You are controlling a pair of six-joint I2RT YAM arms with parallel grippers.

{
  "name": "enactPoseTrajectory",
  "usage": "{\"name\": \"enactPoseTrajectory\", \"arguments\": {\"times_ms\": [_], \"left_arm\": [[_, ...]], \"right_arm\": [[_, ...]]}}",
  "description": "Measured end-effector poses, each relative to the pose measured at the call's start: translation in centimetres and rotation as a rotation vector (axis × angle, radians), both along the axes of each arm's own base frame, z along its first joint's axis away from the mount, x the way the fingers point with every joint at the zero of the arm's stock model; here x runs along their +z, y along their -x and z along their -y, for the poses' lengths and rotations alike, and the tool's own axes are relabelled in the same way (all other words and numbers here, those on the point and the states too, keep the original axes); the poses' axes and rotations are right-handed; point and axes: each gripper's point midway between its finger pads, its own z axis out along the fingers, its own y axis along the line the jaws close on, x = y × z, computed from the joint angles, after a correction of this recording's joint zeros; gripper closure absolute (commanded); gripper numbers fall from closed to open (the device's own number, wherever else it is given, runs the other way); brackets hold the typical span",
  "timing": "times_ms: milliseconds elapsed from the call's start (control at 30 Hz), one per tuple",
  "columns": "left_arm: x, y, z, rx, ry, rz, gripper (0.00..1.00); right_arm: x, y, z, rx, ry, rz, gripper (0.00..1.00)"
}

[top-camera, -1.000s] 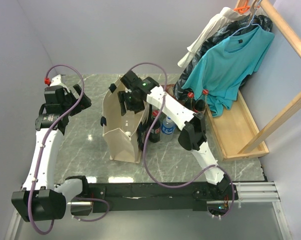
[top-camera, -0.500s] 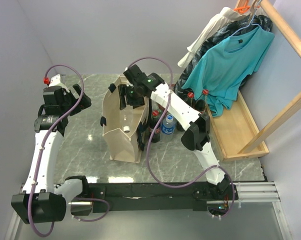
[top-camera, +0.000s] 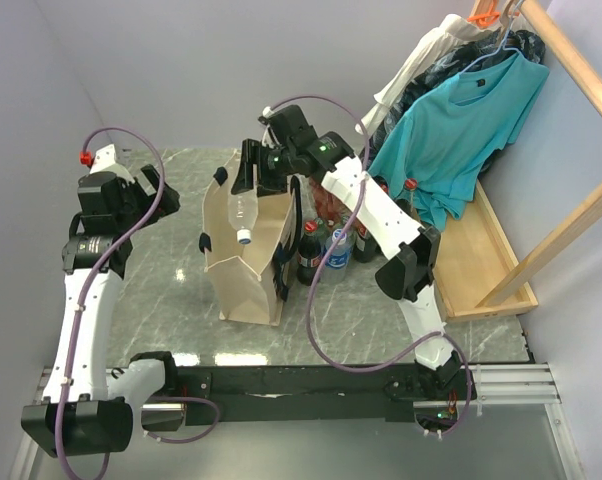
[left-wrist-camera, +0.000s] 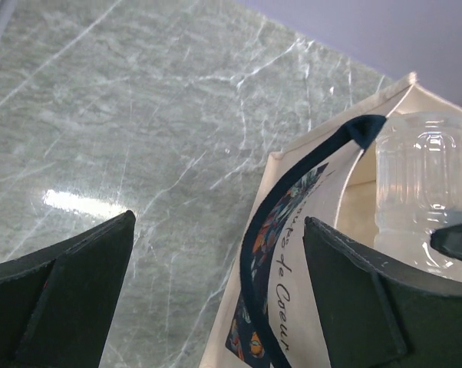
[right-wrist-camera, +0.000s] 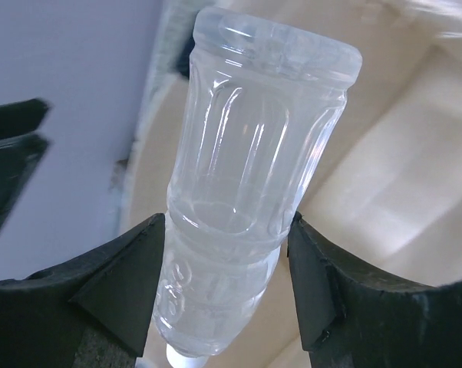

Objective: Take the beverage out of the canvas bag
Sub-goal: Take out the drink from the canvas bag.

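Overhead, right gripper clamped on clear bottle over canvas bag, left gripper spread wide, empty

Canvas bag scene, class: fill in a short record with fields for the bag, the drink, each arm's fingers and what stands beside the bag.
bag: canvas bag upright on the marble table, top open
drink: clear bottle, cap end down, over the bag's opening
right gripper: fingers closed on the bottle's body
left gripper: fingers open, holding nothing, beside the bag
beside bag: dark red-capped bottles standing on the right arm's side
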Motion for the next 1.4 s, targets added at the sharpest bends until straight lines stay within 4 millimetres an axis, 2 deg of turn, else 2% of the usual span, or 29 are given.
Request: {"name": "enactPoseTrajectory", "arguments": {"times_ms": [200,333,467,600,733,867,933,1067,1267,1400], "left_arm": [[1.8,0.3,0.7,-0.046,-0.006,0.041,0.03],[3.9,0.7,2.0,-0.133,0.000,0.062,0.04],[5.9,1.1,2.9,-0.189,0.007,0.097,0.04],[6.8,2.1,3.3,-0.192,0.029,0.112,0.03],[7.4,3.4,4.5,-0.242,0.075,0.149,0.04],[5.9,5.9,6.0,-0.310,0.115,0.155,0.04],[4.6,7.2,6.5,-0.331,0.129,0.160,0.04],[3.0,9.7,7.1,-0.361,0.132,0.179,0.04],[4.8,12.1,7.9,-0.424,0.092,0.273,0.04],[5.4,13.5,8.9,-0.481,0.096,0.311,0.04]], "right_arm": [[2.9,1.4,-1.0,0.052,-0.110,-0.019,1.00],[3.8,1.9,-1.2,0.069,-0.141,-0.025,1.00],[3.8,2.1,-1.1,0.073,-0.144,-0.021,1.00],[2.7,2.1,-0.8,0.078,-0.115,-0.017,1.00],[0.2,2.5,0.2,0.082,-0.040,0.001,1.00],[-2.6,3.3,2.3,0.063,0.040,0.016,1.00],[-2.9,3.2,2.6,0.058,0.050,0.035,1.00],[-1.5,2.0,1.7,0.045,-0.004,0.098,1.00],[2.9,0.9,-0.1,0.021,-0.107,0.150,1.00],[5.4,1.3,-1.4,0.022,-0.180,0.185,1.00]]}}
